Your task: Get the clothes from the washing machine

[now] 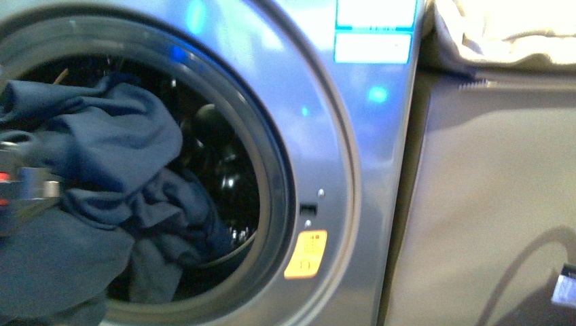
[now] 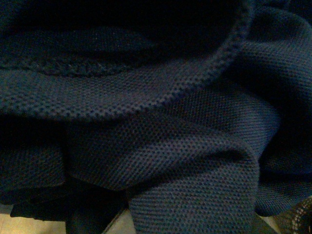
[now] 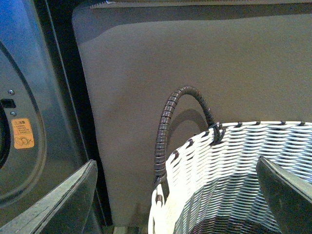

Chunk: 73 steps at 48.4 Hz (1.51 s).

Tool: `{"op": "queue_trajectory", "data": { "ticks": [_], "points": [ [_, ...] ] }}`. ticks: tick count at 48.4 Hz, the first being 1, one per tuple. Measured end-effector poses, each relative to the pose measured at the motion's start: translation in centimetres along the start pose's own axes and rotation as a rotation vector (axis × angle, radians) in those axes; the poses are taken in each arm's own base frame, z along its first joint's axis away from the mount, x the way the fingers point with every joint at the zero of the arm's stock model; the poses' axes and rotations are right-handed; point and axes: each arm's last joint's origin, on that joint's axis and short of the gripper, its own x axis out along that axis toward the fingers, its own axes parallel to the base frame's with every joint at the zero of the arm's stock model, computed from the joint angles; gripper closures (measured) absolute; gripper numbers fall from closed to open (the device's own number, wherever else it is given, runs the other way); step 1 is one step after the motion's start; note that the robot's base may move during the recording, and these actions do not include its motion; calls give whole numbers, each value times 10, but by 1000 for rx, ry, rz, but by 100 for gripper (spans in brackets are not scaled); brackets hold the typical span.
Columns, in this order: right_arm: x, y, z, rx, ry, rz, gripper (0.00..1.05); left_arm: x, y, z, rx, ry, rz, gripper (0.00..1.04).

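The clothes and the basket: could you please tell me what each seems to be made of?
The clothes: matte dark navy knit, perhaps piqué cotton, given the fine dimpled mesh texture. The basket: faintly glossy white woven strips, possibly plastic or painted rattan; its handle is wrapped in dark cord.

The washing machine carries the load. Its drum holds the clothes, a dark navy heap spilling over the lower door rim, right against the blurred left claw. Beyond the right claw, a grey cabinet stands just beside the machine, with a pale cloth lying on its top.
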Motion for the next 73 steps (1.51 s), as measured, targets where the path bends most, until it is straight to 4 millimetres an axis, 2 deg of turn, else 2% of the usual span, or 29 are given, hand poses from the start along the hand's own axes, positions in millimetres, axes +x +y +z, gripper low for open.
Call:
{"op": "queue_trajectory", "data": {
  "ticks": [13, 23, 40, 64, 73],
  "points": [
    [0, 0, 0, 0, 0, 0, 8, -23, -4, 13, 8, -41, -1, 90],
    [0, 0, 0, 0, 0, 0, 8, -53, -8, 22, 15, -87, -20, 90],
    [0, 0, 0, 0, 0, 0, 8, -92, -6, 28, 7, -145, -43, 90],
    [0, 0, 0, 0, 0, 0, 8, -125, -25, 29, 19, -183, -90, 90],
    [0, 0, 0, 0, 0, 0, 8, -128, -28, 24, 5, -188, -102, 90]
  ]
}}
